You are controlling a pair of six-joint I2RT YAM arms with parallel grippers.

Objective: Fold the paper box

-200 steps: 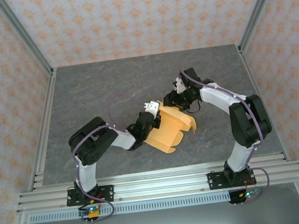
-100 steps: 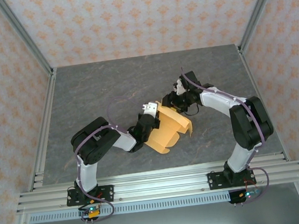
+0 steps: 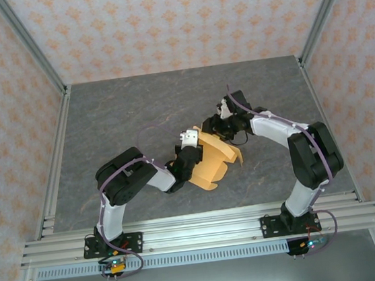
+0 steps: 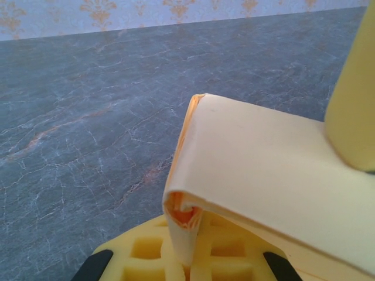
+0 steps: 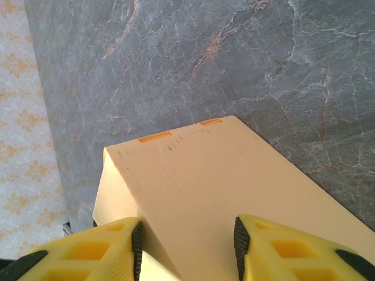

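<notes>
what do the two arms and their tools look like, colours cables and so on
Both arms have chunky black joints and white link covers, with a thin purple cable looping along each. The left arm and right arm stand on black base plates bolted to the aluminium rail. Each tool has yellow plastic fingers with a waffle-grid of square recesses and black trim.

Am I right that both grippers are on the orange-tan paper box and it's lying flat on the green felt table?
Not quite: the table is grey marbled stone-look, not green felt, as the top external view shows. The rest holds: the left gripper and right gripper are both on the paper box.
</notes>
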